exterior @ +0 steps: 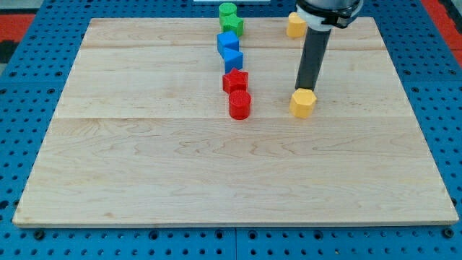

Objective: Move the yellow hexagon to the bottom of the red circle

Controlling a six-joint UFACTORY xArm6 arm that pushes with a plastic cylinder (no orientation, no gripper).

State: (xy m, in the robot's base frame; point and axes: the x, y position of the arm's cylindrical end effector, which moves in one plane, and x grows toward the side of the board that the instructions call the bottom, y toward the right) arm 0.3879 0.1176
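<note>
The yellow hexagon (pixel 303 103) lies on the wooden board right of centre. The red circle (pixel 240 104) stands to its left, at about the same height in the view, with a clear gap between them. My tip (pixel 306 89) is at the top edge of the yellow hexagon, touching or just behind it. The dark rod rises from there toward the view's top.
A red star (pixel 234 80) sits just above the red circle. Two blue blocks (pixel 229 50) and two green blocks (pixel 230 19) continue the column upward. Another yellow block (pixel 294 25) lies near the board's top edge, left of the rod. The wooden board (pixel 144 166) rests on a blue pegboard.
</note>
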